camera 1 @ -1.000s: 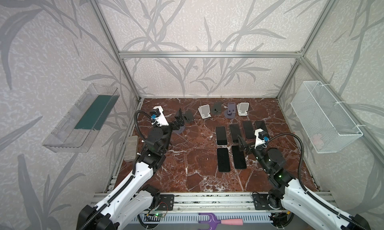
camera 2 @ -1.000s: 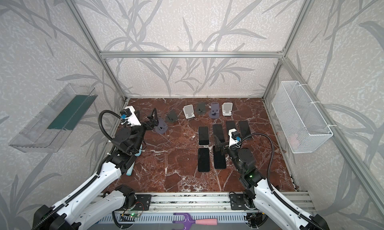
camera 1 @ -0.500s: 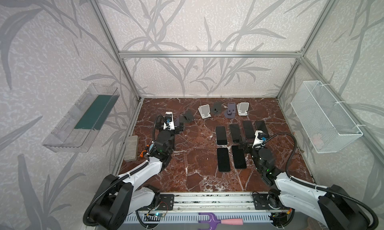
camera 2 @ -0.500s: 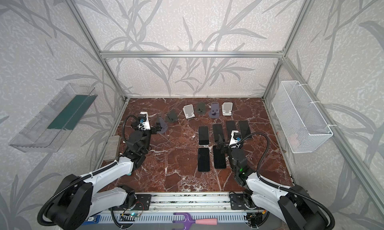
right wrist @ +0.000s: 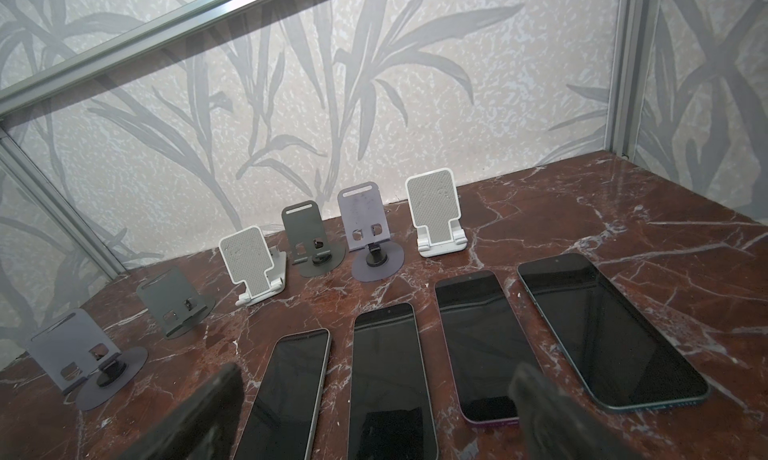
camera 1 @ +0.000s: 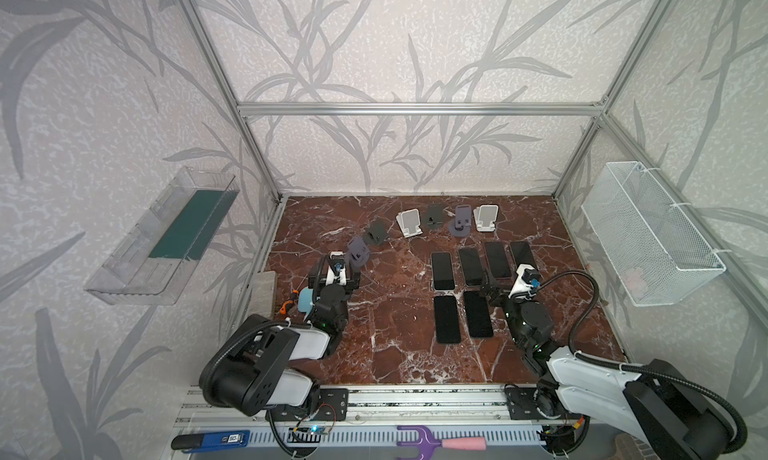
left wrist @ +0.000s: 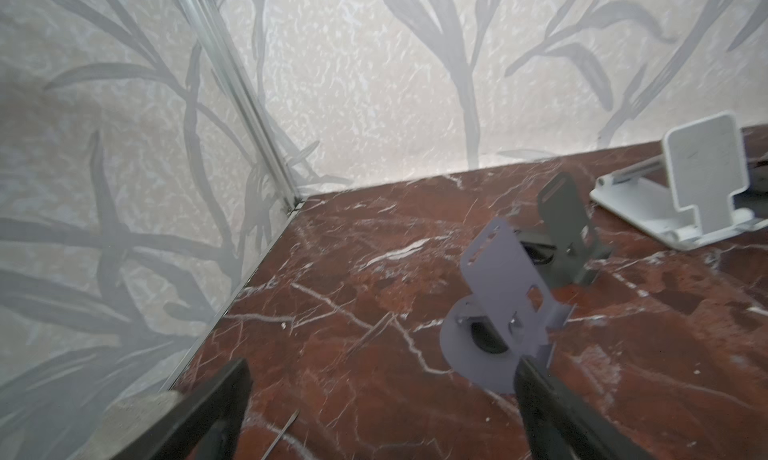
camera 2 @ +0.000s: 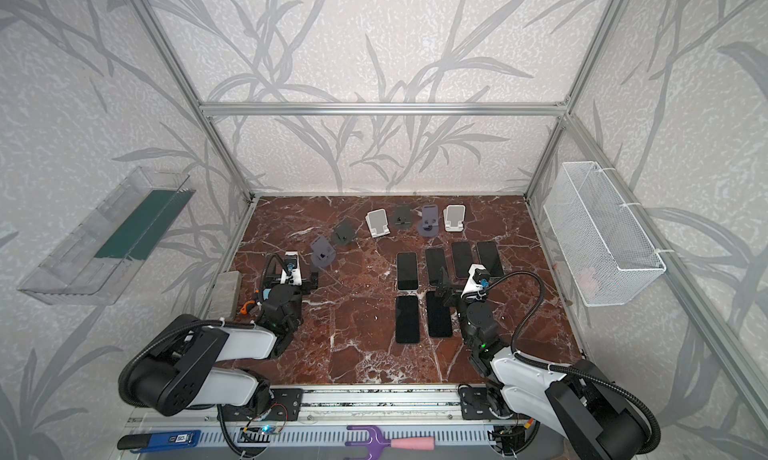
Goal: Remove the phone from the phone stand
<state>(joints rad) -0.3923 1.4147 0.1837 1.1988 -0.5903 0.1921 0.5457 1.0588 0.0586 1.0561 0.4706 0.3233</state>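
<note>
Several black phones lie flat, screen up, on the marble floor in two rows; one phone is at the left of the far row, another phone lies between my right fingers. Several phone stands line the back, all bare, among them a white stand and a purple stand. My left gripper is open just short of that purple stand, holding nothing. Low over the phones' near ends, my right gripper is open and holds nothing.
A clear bin hangs on the left wall and a white wire basket on the right wall. A grey block and a small orange and blue tool lie by the left edge, beside my left arm.
The left arm has folded back toward the front rail. The left gripper has drawn away from the purple stand. Both grippers stayed open.
</note>
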